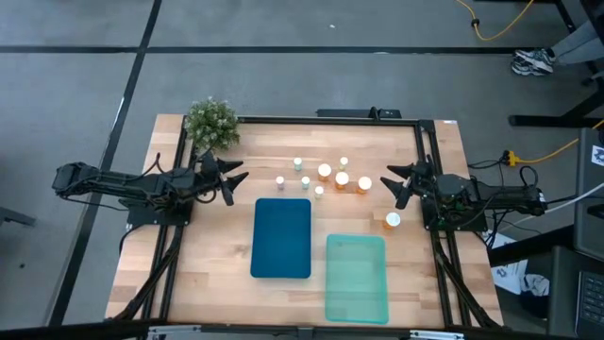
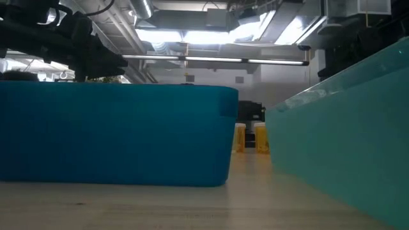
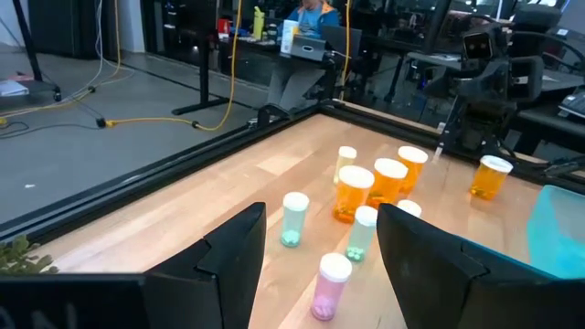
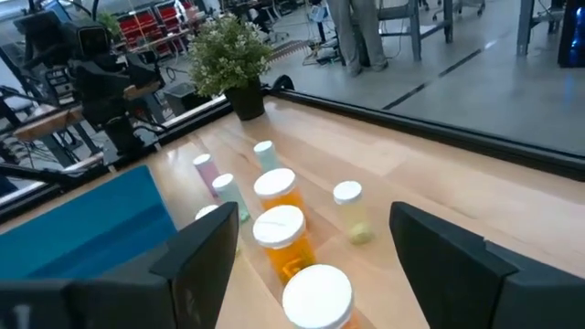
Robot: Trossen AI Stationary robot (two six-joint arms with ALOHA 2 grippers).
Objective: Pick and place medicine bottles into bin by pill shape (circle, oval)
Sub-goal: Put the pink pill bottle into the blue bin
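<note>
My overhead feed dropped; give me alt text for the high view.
Both open grippers, left gripper and right gripper, flank a cluster of medicine bottles on the wooden table, with a blue bin and teal bin nearby.

A robotics lab is showing here: yellow cables [image 1: 495,28] are trailing over grey floor, strip lights [image 2: 211,33] are glowing over workbenches

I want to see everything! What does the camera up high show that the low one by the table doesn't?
Only the high view shows the whole plant, both open grippers, left and right, the whole bottle cluster, and one orange bottle standing apart near the right gripper. Only the low view shows the ceiling lights and the room behind. Both show the blue bin, the teal bin and the wooden table.
</note>
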